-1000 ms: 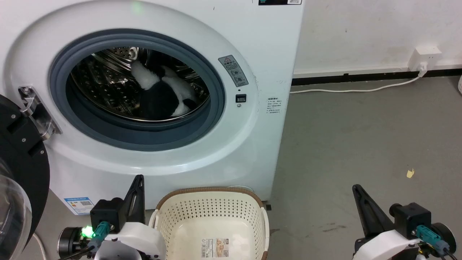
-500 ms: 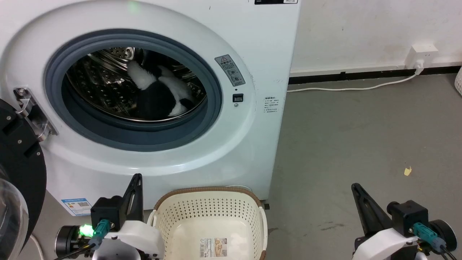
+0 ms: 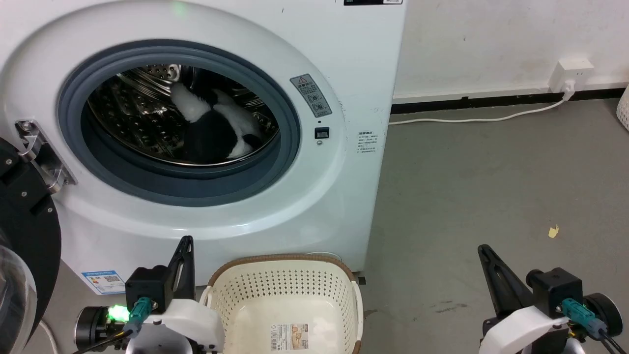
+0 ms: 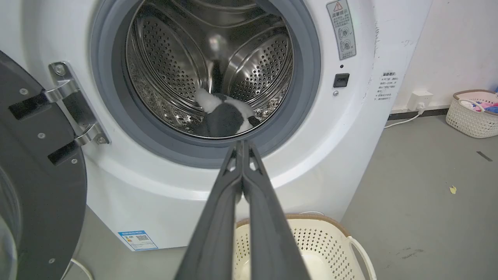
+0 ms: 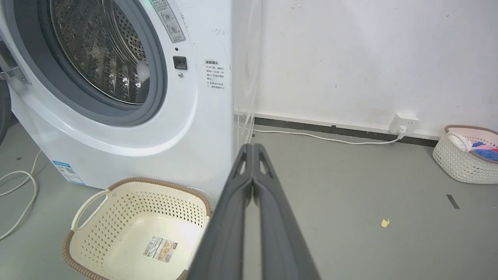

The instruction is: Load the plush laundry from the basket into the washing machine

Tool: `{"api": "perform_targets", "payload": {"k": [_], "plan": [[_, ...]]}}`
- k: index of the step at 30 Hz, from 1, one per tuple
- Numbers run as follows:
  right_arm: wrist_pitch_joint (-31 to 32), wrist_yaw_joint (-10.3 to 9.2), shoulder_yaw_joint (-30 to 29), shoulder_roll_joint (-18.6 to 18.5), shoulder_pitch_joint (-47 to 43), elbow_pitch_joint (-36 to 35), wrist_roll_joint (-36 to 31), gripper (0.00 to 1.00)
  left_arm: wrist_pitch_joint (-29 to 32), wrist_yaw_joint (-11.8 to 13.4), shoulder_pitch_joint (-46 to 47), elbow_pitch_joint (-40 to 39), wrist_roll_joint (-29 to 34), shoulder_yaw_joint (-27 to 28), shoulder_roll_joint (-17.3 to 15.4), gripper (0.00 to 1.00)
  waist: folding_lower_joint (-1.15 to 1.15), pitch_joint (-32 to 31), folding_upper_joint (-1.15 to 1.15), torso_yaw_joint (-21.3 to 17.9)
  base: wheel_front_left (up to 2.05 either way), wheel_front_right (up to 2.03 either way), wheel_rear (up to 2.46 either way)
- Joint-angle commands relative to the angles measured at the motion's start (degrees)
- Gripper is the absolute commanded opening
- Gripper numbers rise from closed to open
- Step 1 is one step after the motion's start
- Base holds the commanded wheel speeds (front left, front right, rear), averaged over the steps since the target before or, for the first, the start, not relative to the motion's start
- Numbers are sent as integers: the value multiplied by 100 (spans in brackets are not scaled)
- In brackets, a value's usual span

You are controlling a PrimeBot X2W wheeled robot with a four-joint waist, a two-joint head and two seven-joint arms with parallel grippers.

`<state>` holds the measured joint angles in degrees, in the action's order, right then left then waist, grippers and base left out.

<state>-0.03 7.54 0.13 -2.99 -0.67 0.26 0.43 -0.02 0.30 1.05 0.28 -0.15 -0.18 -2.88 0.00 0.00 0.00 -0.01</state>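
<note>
The black-and-white plush laundry (image 3: 216, 128) (image 4: 225, 116) lies inside the steel drum of the white washing machine (image 3: 344, 162) (image 4: 350, 128) (image 5: 186, 128), whose door stands open at the left. The cream basket (image 3: 285, 263) (image 4: 330, 243) (image 5: 128, 217) sits on the floor before the machine, holding just a paper label on its bottom. My left gripper (image 3: 187, 241) (image 4: 242, 144) is shut and holds nothing, left of the basket. My right gripper (image 3: 483, 248) (image 5: 253, 147) is shut and holds nothing, over the bare floor to the right.
The black-rimmed glass door (image 3: 24, 246) (image 4: 35, 194) hangs open at the far left. A white cable (image 3: 467, 119) runs along the wall to a socket (image 3: 570, 73). A second white basket with clothes (image 5: 467, 159) (image 4: 472, 112) stands at the far right. Grey floor lies right of the machine.
The whole head view has shifted slightly left, so the camera moved. The toy, the basket and both shut grippers keep their places.
</note>
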Motion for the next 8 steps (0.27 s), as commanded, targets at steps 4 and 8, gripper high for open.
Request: {"api": "perform_targets", "payload": {"k": [4,8], "plan": [[3,-5,-13,12,67,-26,-43,0,2,-30,-105,-28,15,18,1,0,0,0,0,1,0,0,0],[3,-5,-13,12,67,-26,-43,0,2,-30,-105,-28,15,18,1,0,0,0,0,1,0,0,0]]}}
